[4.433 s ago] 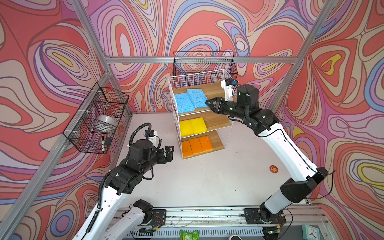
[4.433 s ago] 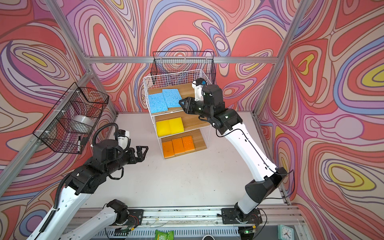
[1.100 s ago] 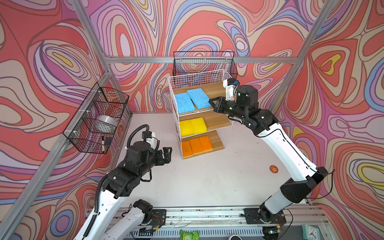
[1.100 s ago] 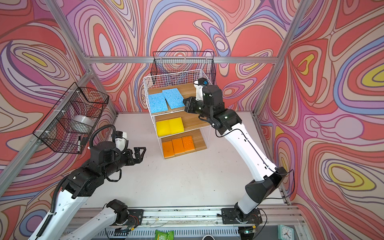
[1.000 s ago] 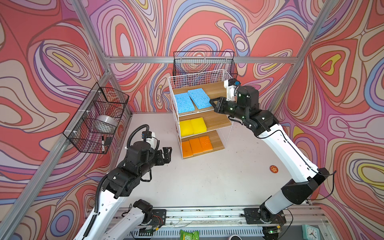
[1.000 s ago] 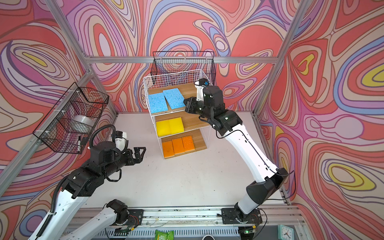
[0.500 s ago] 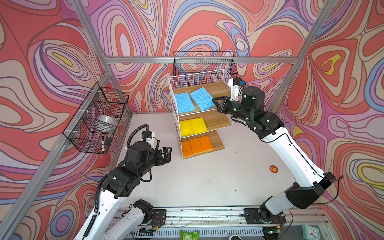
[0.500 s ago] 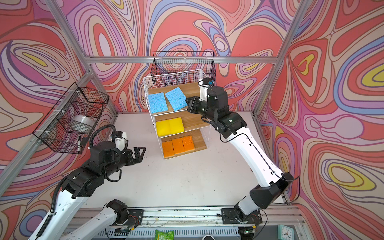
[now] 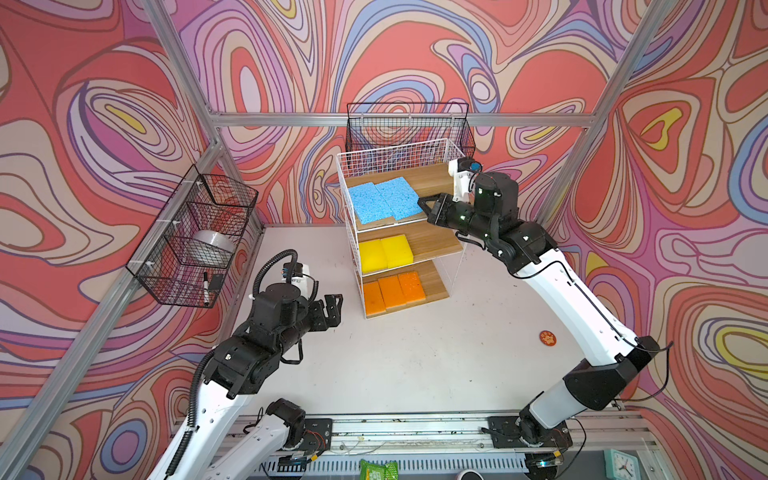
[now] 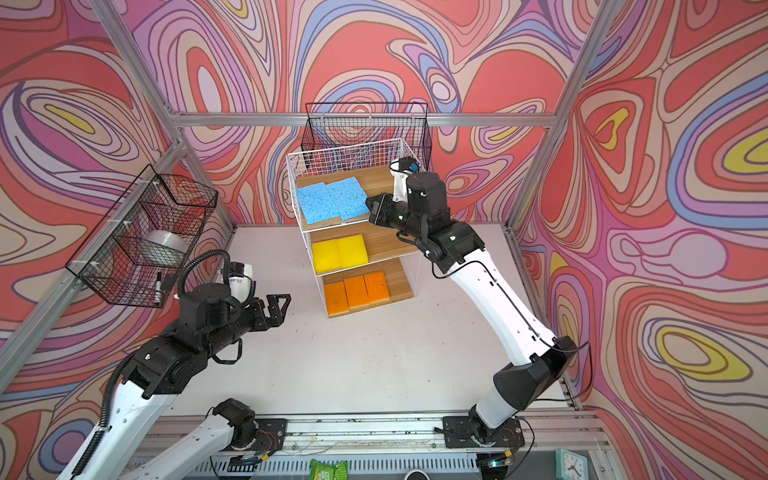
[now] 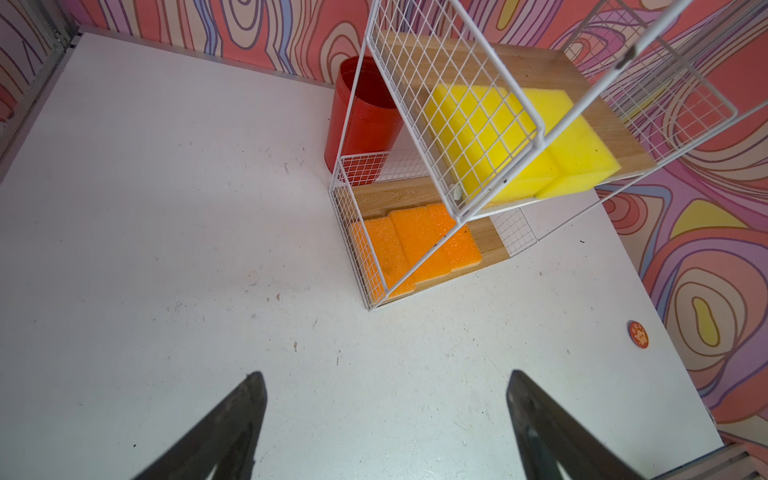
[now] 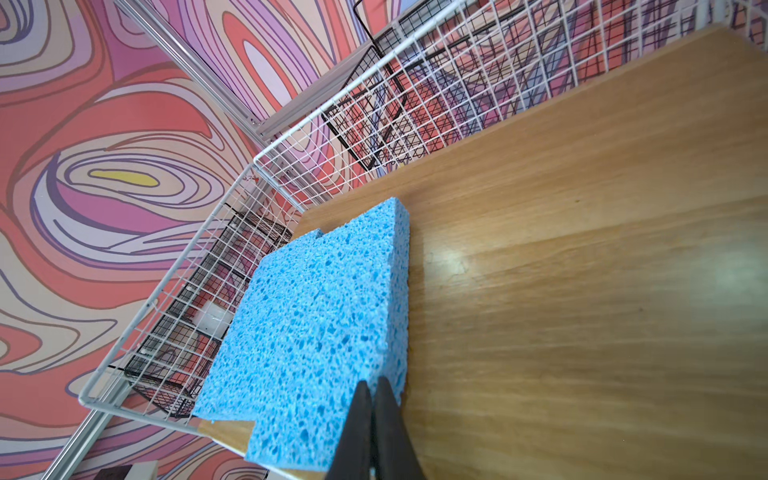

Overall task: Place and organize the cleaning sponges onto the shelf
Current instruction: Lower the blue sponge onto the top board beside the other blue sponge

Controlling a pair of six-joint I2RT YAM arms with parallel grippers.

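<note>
Looking down in both top views, a white wire shelf (image 9: 395,156) stands at the far middle of a white table (image 9: 415,365). Two blue sponges (image 9: 382,201) lie side by side, touching, on the left of its top board (image 9: 430,180). Two yellow sponges (image 9: 385,251) sit on the left of the middle board (image 9: 436,241). Three orange sponges (image 9: 392,291) sit in a row on the left of the bottom board (image 9: 434,282). The right gripper (image 9: 420,203) reaches in from the right at top-board height. Its jaws are pressed together at the right blue sponge's edge. The left gripper (image 9: 332,309) hangs over the table, left of the shelf and apart from it, jaws spread wide and empty.

In the left wrist view, two dark fingers (image 11: 232,428) stand far apart over bare table. Beyond them are the orange and yellow sponges on their boards. A red cup (image 11: 361,124) stands just behind the shelf, and a small orange disc (image 11: 638,333) lies on the table to its right.

In the right wrist view, the closed fingers (image 12: 361,424) meet in one dark point over a blue sponge's corner. Whether they touch it cannot be told.
</note>
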